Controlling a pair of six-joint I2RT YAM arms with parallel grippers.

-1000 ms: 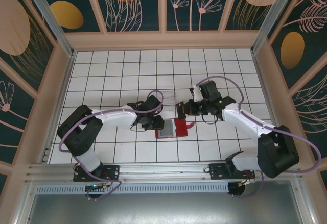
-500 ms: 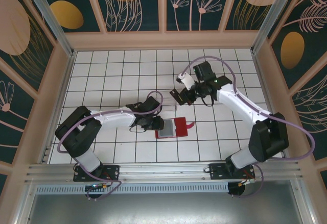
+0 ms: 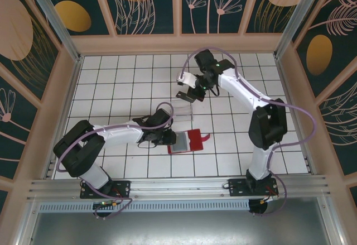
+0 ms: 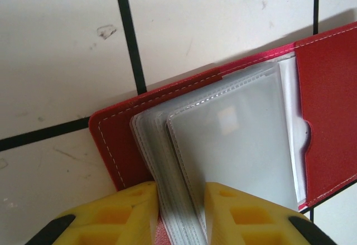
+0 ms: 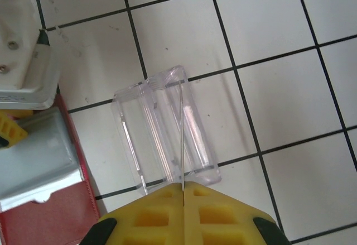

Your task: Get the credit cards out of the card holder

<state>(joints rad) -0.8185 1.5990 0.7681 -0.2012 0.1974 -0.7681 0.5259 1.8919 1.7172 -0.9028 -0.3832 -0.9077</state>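
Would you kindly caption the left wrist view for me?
Left gripper pinches the plastic sleeves of the open red card holder.

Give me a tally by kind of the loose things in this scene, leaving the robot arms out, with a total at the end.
red card holder: 1
credit card, pinched in the right pincer: 1
clear plastic box: 1
Total: 3
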